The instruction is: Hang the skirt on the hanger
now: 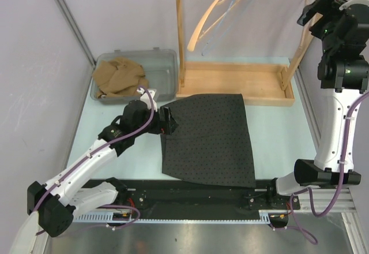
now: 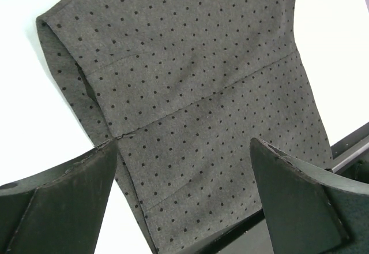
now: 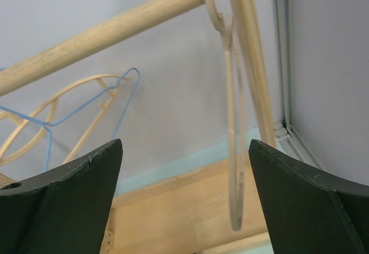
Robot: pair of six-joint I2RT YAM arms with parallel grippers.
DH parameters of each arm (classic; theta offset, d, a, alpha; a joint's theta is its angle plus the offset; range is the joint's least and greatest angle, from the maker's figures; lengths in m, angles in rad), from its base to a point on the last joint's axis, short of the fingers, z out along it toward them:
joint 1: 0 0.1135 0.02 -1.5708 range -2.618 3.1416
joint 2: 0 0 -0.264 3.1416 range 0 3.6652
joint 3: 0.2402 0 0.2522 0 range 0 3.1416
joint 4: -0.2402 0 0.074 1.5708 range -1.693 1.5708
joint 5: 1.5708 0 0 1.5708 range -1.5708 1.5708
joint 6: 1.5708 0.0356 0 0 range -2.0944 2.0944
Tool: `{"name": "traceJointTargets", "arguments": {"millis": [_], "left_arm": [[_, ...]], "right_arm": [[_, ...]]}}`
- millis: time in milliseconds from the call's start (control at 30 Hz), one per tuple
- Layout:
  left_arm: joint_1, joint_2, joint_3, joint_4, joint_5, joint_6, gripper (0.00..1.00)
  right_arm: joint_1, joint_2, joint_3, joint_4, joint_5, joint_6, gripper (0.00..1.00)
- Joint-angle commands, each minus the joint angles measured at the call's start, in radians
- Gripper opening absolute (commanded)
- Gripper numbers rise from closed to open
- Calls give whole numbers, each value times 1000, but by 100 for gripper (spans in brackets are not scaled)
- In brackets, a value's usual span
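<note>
At the near edge of the pale green tabletop point(image 1: 277, 144) I see the black mounting rail point(image 1: 190, 193), and the near hem of the dark grey skirt with small black dots point(image 1: 210, 141) lies over it. The skirt is spread flat in the middle of the tabletop, and its far edge almost reaches the rack. My left gripper point(image 1: 167, 121) is well above the skirt's left edge, close to its far left corner. Its fingers are spread wide and nothing is between them; in the left wrist view only the dotted cloth lies under them. In the far left corner stands a grey plastic bin point(image 1: 167, 55) with a crumpled tan cloth point(image 1: 118, 76) inside. Along the far edge stands the light wooden rack point(image 1: 236, 81). A curved wooden hanger point(image 1: 222, 8) and a thin blue wire hanger point(image 1: 230, 17) hang together from its rail point(image 3: 115, 29). My right gripper point(image 1: 311, 8) is raised high at the far right, with fingers spread and empty. Beyond them another wooden hanger point(image 3: 235, 150) hangs at the rail's right end.
</note>
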Motion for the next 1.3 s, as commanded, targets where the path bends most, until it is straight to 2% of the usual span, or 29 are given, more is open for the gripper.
{"name": "traceJointTargets", "arguments": {"millis": [0, 167, 467, 667, 700, 767, 867, 900, 1267], "left_arm": [[13, 2, 9, 57, 38, 29, 100], [20, 0, -2, 60, 43, 22, 100], [43, 17, -2, 57, 52, 21, 100], [54, 46, 12, 59, 59, 21, 99], [57, 51, 14, 60, 58, 22, 99], [60, 60, 20, 60, 61, 22, 99], [63, 76, 27, 62, 67, 27, 99], [66, 79, 29, 62, 73, 29, 99], [80, 100, 49, 65, 92, 45, 99]], "right_arm": [[-83, 19, -14, -59, -129, -11, 95], [-181, 94, 36, -92, -239, 27, 89], [-218, 275, 202, -104, -318, 56, 74], [-219, 363, 283, -116, -330, 70, 48], [-219, 369, 289, -119, -330, 71, 39], [-219, 381, 298, -122, -332, 68, 31], [-219, 389, 308, -128, -333, 62, 13], [-219, 392, 312, -131, -330, 61, 2], [-221, 325, 335, -75, -379, 35, 0]]}}
